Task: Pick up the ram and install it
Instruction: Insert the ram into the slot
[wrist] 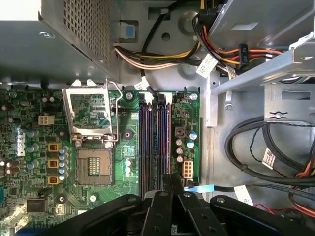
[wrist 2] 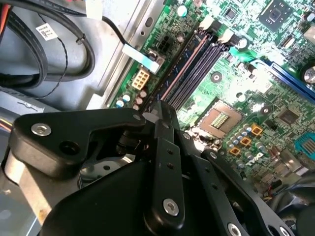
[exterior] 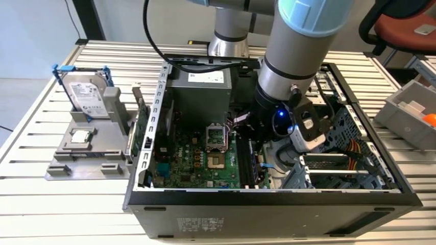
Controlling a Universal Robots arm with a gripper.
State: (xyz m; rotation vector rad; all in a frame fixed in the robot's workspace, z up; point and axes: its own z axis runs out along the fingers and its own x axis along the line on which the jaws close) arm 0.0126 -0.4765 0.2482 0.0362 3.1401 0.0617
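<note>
Ram (wrist: 167, 142) upright on edge — lengthwise along slot.

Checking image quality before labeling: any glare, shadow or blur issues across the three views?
Second wrist view: strong glare washes out the motherboard beside the memory slots; the gripper close to the lens looks dark and soft. First wrist view: even light, slots sharp, the gripper in shadow. Exterior view: the computer case interior is dim under the arm.

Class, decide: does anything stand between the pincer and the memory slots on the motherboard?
Nothing visible does. In the first wrist view the pincer hangs over the memory slots, no cable across them; the cables lie beside the board. In the second wrist view the ram seemingly stands along one slot.
</note>
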